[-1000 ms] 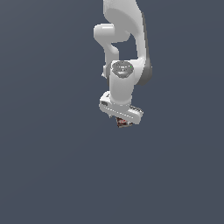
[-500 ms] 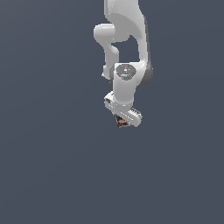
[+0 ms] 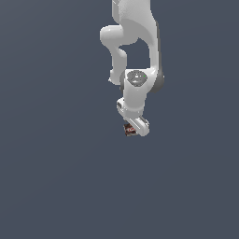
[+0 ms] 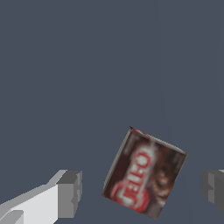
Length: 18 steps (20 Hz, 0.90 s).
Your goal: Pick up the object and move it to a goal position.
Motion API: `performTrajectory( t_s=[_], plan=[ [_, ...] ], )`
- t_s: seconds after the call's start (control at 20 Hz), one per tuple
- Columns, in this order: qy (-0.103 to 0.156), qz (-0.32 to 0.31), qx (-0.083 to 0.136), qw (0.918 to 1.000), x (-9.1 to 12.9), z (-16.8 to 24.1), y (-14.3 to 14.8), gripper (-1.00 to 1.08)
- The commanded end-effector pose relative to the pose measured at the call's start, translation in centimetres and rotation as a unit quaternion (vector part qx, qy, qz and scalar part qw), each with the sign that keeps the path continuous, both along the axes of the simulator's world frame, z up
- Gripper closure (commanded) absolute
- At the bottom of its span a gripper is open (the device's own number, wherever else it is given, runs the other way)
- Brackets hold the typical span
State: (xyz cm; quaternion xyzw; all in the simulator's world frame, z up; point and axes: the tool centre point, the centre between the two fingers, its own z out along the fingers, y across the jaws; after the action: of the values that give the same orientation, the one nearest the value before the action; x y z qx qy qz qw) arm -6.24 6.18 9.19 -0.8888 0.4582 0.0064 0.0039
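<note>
The object (image 4: 144, 175) is a small dark red-brown box with whitish lettering, lying tilted on the grey floor. In the wrist view it sits between the two grey fingertips (image 4: 70, 192), with a gap on each side. My gripper (image 4: 142, 191) is open around it and does not touch it. In the exterior view the white gripper (image 3: 133, 125) hangs from the arm right over the object (image 3: 129, 130), which peeks out under the hand at its left side.
The plain dark grey floor (image 3: 56, 177) fills the rest of both views. The white arm (image 3: 135, 42) comes down from the top of the exterior view. No goal marker shows.
The wrist has shifted slightly to the exterior view's right and the hand has turned a little over the object. The object has stayed in place.
</note>
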Motion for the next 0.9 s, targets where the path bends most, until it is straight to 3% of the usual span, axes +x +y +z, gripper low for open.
performTrajectory(
  t_s=[0.0,0.45,0.85],
  plan=[
    [0.0,-0.032,-0.001,0.9995,-0.5,-0.4,0.2,-0.92],
    [-0.001,-0.139,-0.004,0.9903,-2.0,-1.8,0.9,-0.92],
    [-0.002,-0.194,-0.006,0.9809,-2.9,-2.4,1.2,-0.92]
  ],
)
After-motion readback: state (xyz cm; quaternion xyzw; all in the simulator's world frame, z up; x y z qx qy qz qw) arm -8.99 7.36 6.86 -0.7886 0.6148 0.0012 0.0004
